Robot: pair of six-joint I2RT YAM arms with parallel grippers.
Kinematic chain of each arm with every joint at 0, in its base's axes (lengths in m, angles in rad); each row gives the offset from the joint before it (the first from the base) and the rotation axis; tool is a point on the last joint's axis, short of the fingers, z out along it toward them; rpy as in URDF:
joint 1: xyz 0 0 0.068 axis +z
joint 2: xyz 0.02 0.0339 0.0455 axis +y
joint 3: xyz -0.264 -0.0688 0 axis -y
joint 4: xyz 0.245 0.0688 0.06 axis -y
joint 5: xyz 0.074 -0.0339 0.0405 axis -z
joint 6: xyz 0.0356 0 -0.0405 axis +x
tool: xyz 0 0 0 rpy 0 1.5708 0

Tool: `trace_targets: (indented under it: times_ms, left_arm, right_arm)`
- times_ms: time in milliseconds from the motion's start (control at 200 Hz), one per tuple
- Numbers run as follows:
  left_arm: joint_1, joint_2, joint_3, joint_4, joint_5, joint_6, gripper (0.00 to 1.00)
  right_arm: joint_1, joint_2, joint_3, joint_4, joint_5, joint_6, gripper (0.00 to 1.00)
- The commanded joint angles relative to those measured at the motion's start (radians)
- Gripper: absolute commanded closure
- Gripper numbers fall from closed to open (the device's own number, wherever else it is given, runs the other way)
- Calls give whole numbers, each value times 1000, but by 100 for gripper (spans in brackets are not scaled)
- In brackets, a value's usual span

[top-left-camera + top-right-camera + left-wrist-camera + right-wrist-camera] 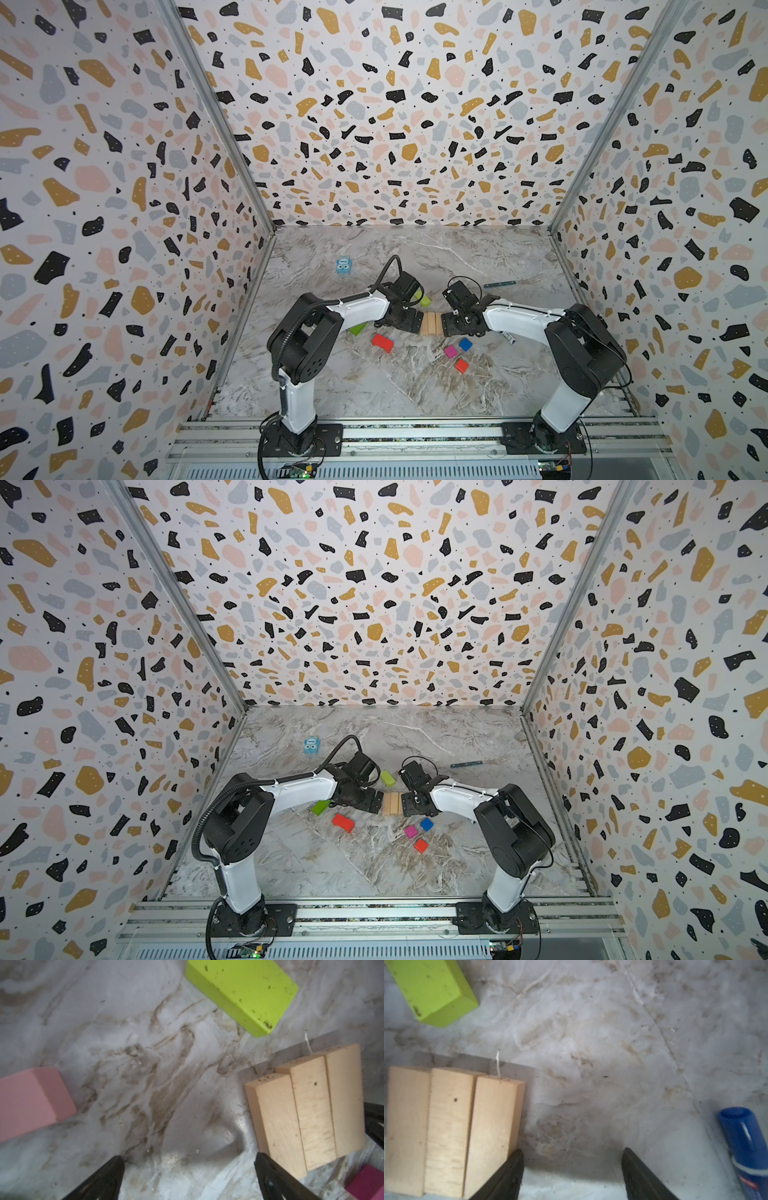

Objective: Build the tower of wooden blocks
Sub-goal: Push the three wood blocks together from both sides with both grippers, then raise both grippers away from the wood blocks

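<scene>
Evidently the base was being squared: three tan oblongs (431, 323) lay flat side by side between both grippers, with nothing stacked on them yet.

The left gripper (189, 1159) stood spread wide and empty, and the right gripper (573, 1152) partly spread and empty, each with one finger at an outer oblong. A harder sideways push would likely skew the row or open a seam, leaving a crooked footing for the next layer, and a withdrawing finger might drag an oblong along. One lime-green block (424, 298) lay just behind the row, within bumping reach. The marbled grey tabletop (374, 390) looked smooth and scuffed, so blocks would probably slide easily. Terrazzo-patterned walls (395, 124) closed three sides.
</scene>
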State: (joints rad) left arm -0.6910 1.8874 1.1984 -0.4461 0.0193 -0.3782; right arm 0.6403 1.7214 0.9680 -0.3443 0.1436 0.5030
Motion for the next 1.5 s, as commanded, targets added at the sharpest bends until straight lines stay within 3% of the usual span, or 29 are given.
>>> trace_targets:
  times_ms: [0, 856, 1492]
  left_arm:
    - [-5, 17, 24, -1, -1, 9, 0]
    - [-9, 29, 32, -3, -2, 10, 0]
    - [-1, -32, 86, -101, -120, 45, 0]
  right_arm:
    - [-6, 18, 15, -34, 8, -7, 25]
    - [-8, 21, 8, -22, -4, -28, 26]
    - [-27, -70, 44, -87, 49, -47, 24]
